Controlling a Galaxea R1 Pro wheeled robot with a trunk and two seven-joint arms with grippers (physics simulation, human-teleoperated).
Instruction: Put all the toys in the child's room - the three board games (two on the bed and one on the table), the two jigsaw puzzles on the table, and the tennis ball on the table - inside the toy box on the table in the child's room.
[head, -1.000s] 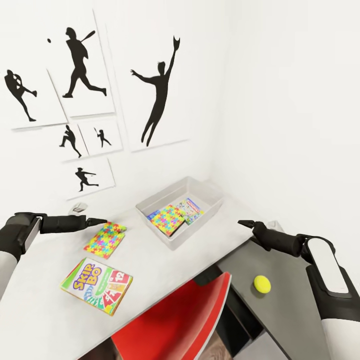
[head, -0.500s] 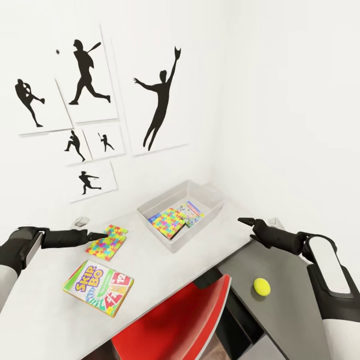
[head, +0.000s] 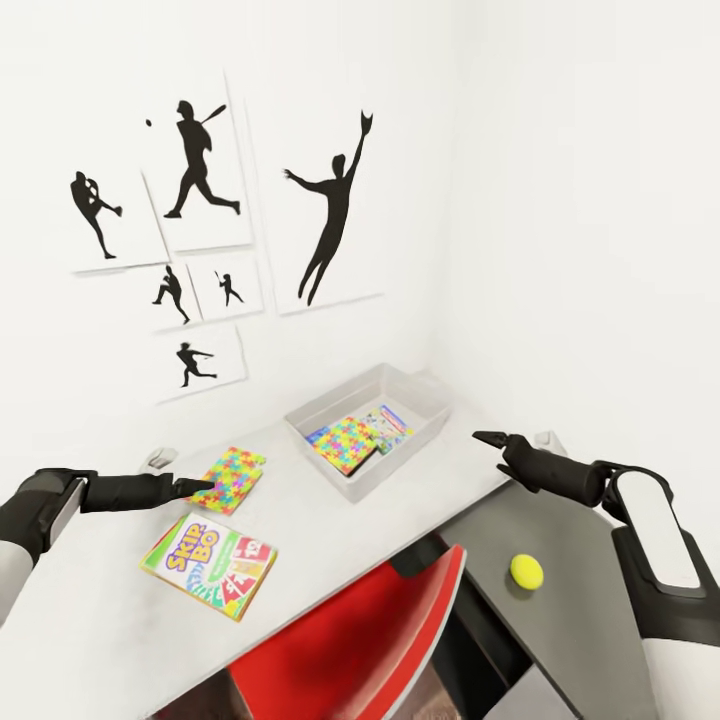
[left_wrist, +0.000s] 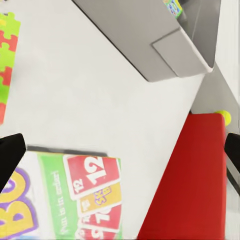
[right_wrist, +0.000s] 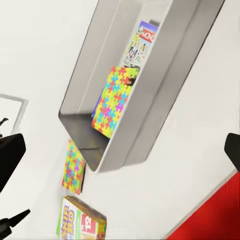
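On the light grey table (head: 330, 540) the toy box (head: 340, 482) holds a jigsaw puzzle (head: 345, 443) leaning over a board game (head: 390, 422); the right wrist view shows them as puzzle (right_wrist: 114, 100) and Monopoly box (right_wrist: 142, 42). A second jigsaw puzzle (head: 232, 480) lies left of the box, with the Skip-Bo board game (head: 210, 565) nearer me. My left gripper (head: 205, 486) is open, its tip at that puzzle's left edge. The tennis ball (head: 526, 571) rests on the dark lower section. My right gripper (head: 485, 437) hovers open, right of the box. The bed is out of view.
A red chair (head: 370, 640) is tucked under the table's front edge between my arms. White walls close the corner behind the box, with black sports silhouette pictures (head: 330, 215) on the left wall. A small pale part of my left arm shows just above the tabletop.
The head camera has swung slightly left, shifting the whole scene rightward. My left gripper has dropped from beyond the loose puzzle to level with its left edge. The right arm holds its place.
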